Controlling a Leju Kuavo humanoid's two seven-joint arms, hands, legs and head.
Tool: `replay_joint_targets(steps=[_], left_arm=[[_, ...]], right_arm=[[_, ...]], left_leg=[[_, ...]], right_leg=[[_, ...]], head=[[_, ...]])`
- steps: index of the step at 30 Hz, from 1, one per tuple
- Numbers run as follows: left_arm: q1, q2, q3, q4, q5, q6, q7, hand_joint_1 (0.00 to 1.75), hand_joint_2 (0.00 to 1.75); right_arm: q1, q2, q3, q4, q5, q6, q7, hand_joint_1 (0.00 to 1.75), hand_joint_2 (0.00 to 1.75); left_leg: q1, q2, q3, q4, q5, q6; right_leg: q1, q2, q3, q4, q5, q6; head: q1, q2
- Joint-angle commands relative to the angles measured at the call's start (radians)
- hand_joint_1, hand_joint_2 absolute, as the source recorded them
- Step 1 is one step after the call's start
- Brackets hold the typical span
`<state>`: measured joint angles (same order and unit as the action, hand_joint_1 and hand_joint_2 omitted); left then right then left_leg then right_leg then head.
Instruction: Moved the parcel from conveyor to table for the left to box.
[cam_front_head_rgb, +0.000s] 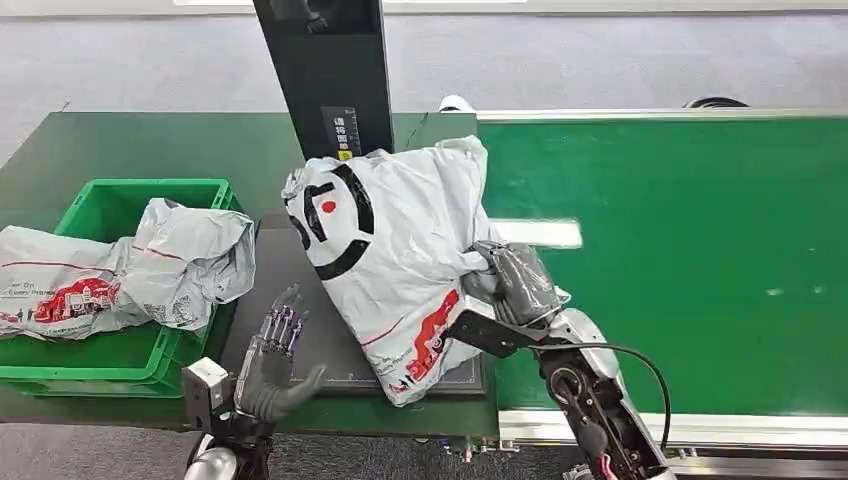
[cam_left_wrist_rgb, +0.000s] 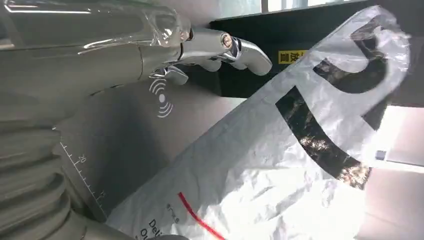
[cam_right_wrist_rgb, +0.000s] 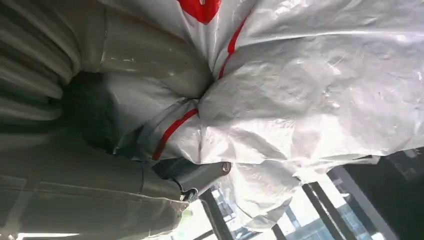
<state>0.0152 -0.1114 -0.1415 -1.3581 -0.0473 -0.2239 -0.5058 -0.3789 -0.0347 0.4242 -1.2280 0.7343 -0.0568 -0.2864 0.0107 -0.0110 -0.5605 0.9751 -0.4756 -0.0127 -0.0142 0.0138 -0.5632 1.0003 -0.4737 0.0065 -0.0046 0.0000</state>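
A grey plastic parcel (cam_front_head_rgb: 385, 240) with black and red print stands tilted over the dark scale plate (cam_front_head_rgb: 290, 300), its lower end on the plate. My right hand (cam_front_head_rgb: 515, 283) grips its right edge, the bag bunched in the fingers (cam_right_wrist_rgb: 200, 177). The same parcel (cam_left_wrist_rgb: 300, 165) shows close up in the left wrist view. My left hand (cam_front_head_rgb: 275, 355) is held up, open, fingers spread, just left of the parcel and apart from it. The green bin (cam_front_head_rgb: 150, 350) on the left holds another grey parcel (cam_front_head_rgb: 130, 265).
The green conveyor belt (cam_front_head_rgb: 680, 260) runs on the right. A black post (cam_front_head_rgb: 330, 75) rises behind the scale plate. The dark green table (cam_front_head_rgb: 150, 140) stretches behind the bin.
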Motion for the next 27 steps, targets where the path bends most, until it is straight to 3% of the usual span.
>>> replay_joint_targets(steps=[1, 2, 3, 9, 20, 26, 27], left_arm=[[0.007, 0.001, 0.012, 0.02, -0.007, 0.009, 0.012, 0.0, 1.75], [0.008, 0.004, 0.007, 0.018, -0.028, 0.029, 0.016, 0.0, 1.75], [0.009, 0.003, 0.005, 0.018, -0.035, 0.037, 0.015, 0.0, 1.75], [0.029, -0.002, 0.009, -0.03, -0.055, 0.083, 0.024, 0.0, 1.75], [0.019, 0.0, -0.001, -0.013, -0.054, 0.083, 0.029, 0.0, 1.75], [0.005, -0.018, 0.016, -0.025, -0.057, 0.152, 0.01, 0.0, 1.75], [0.003, -0.024, 0.022, -0.037, -0.058, 0.202, -0.017, 0.0, 1.75]], right_arm=[[-0.079, 0.025, 0.005, 0.154, -0.043, 0.046, 0.087, 1.75, 1.75], [-0.088, 0.035, -0.01, 0.185, -0.115, 0.121, 0.087, 1.68, 1.75], [-0.099, 0.038, -0.012, 0.216, -0.161, 0.168, 0.097, 1.75, 1.75], [-0.15, 0.047, 0.029, 0.305, -0.149, 0.157, 0.193, 1.75, 1.75], [-0.151, 0.027, 0.068, 0.321, -0.17, 0.179, 0.256, 1.75, 1.75], [-0.141, 0.021, 0.069, 0.331, -0.22, 0.23, 0.228, 1.75, 1.75], [-0.147, 0.023, 0.064, 0.35, -0.285, 0.302, 0.188, 1.75, 1.75]], left_leg=[[0.0, 0.003, 0.001, 0.0, 0.0, 0.0], [0.0, 0.003, 0.001, 0.0, 0.0, 0.0], [0.0, 0.003, 0.001, 0.0, 0.0, 0.0], [0.0, 0.004, 0.001, 0.0, 0.0, 0.001], [0.0, 0.002, 0.001, 0.0, 0.0, 0.0], [0.0, 0.001, 0.001, 0.0, 0.0, 0.001], [0.001, 0.001, 0.001, 0.0, 0.0, 0.001]], right_leg=[[0.001, 0.001, 0.0, -0.001, 0.001, -0.001], [0.0, 0.002, 0.0, -0.001, 0.001, -0.001], [0.001, 0.001, 0.001, -0.001, 0.001, -0.001], [0.001, 0.002, 0.0, -0.001, 0.001, -0.001], [0.0, 0.0, 0.0, -0.001, 0.001, -0.001], [0.001, -0.001, 0.001, -0.001, 0.001, -0.001], [0.001, -0.002, 0.001, -0.001, 0.001, -0.001]], head=[[0.0, 0.0], [0.0, 0.0], [0.0, 0.0], [0.0, 0.0], [0.0, 0.0], [0.0, 0.0], [0.0, 0.0]])
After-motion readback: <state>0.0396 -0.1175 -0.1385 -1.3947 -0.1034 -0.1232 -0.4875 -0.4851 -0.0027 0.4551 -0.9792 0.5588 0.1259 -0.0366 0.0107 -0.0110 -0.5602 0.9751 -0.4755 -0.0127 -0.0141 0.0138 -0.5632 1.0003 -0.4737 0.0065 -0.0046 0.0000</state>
